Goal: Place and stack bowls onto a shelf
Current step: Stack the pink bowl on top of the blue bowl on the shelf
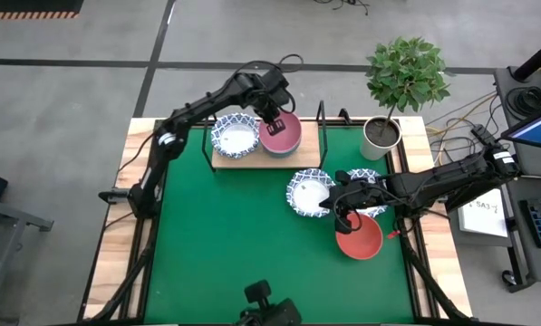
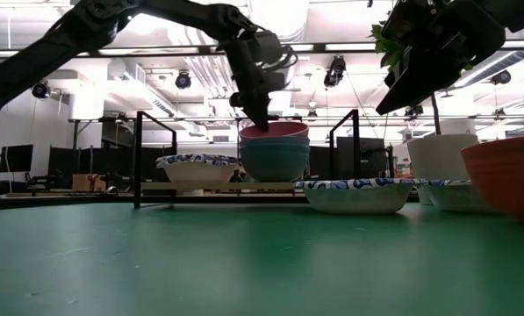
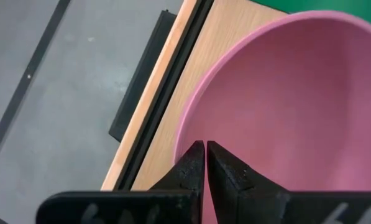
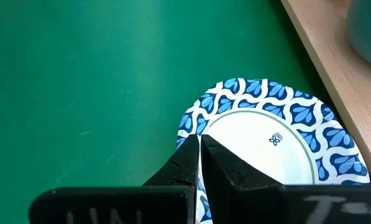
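Observation:
On the light-wood shelf (image 1: 308, 156), a pink bowl (image 1: 286, 134) sits nested on a grey-blue bowl (image 2: 275, 162), next to a white bowl with a blue pattern (image 1: 236, 137). My left gripper (image 1: 272, 119) is shut just above the pink bowl. On the green mat lie two more patterned bowls (image 1: 306, 192) (image 1: 375, 197) and a red bowl (image 1: 359, 238). My right gripper (image 1: 336, 215) is shut and hovers above the near right rim of the first patterned bowl (image 4: 269, 140). The low view shows the right gripper (image 2: 384, 107) well above that bowl (image 2: 356, 195), touching nothing. My left gripper is empty, near the pink bowl's rim (image 3: 183, 138) on the far left side. It is above the bowl, pointing down, its fingers closed together. The bowl is upright, resting in the grey-blue bowl on the shelf.
Black wire uprights (image 2: 139, 158) (image 2: 356, 145) stand at both ends of the shelf. A white plant pot (image 1: 380, 136) with a leafy plant stands at the mat's far right corner. The mat's left and near parts (image 1: 225, 244) hold nothing.

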